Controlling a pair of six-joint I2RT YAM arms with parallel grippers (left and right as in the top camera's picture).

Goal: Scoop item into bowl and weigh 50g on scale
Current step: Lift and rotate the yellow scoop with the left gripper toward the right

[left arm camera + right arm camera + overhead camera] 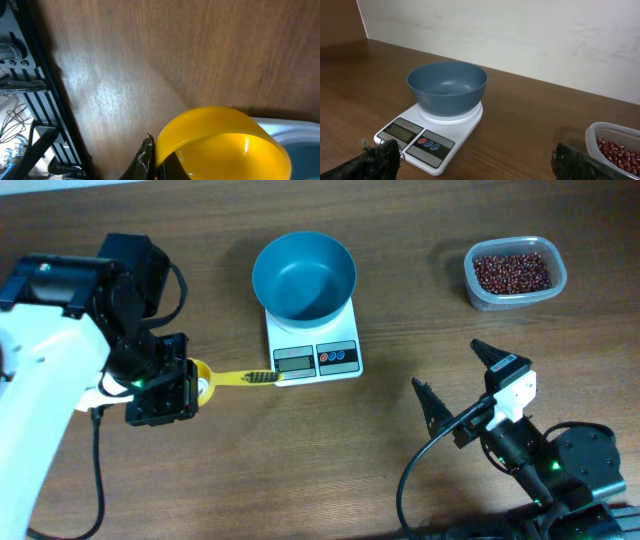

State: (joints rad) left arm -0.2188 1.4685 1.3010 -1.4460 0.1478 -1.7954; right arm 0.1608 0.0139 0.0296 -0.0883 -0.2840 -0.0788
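Observation:
The teal-blue bowl (303, 275) stands empty on the white scale (313, 358). The dark red-brown beans (511, 271) lie in a clear tub at the back right. My left gripper (178, 388) is shut on the cup of a small yellow scoop (204, 379), whose handle points right and reaches the scale's front left corner. The left wrist view shows the scoop's cup (220, 145) empty against one finger. My right gripper (460, 392) is open and empty, in front of and to the right of the scale. The right wrist view shows the bowl (447, 87), the scale (432, 137) and the beans (619, 150).
The clear plastic tub (478, 295) sits near the table's back right; its rim shows in the right wrist view (592, 131). A metal frame and cables (20, 100) stand beyond the table's left edge. A pale wall rises behind the table.

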